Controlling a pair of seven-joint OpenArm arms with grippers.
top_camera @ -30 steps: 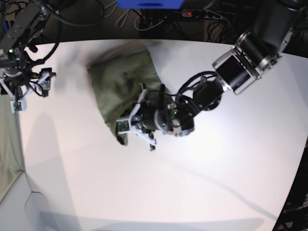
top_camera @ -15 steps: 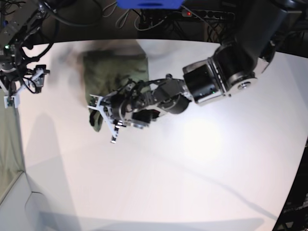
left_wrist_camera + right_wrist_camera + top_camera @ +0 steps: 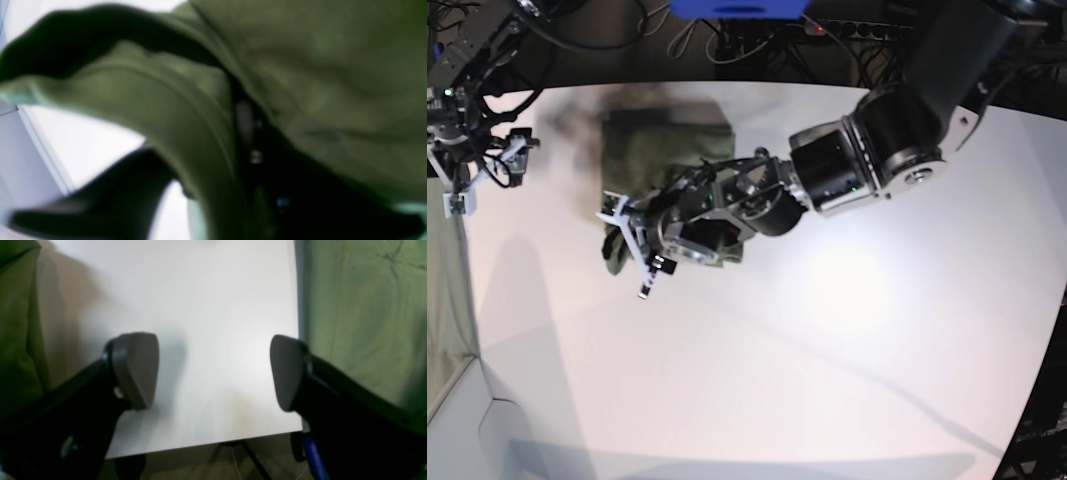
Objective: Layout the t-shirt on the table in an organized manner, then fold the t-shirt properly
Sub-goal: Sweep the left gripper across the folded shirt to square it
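Near the table's [image 3: 847,360] far edge — folded t-shirt [image 3: 662,150], room beyond.

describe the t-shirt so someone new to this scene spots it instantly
Start at the big white table and look to its far left part. The t-shirt is the folded olive-green rectangle there, partly under the left gripper. It is the only cloth on the tabletop; the paler green cloth hangs off the table's edge.
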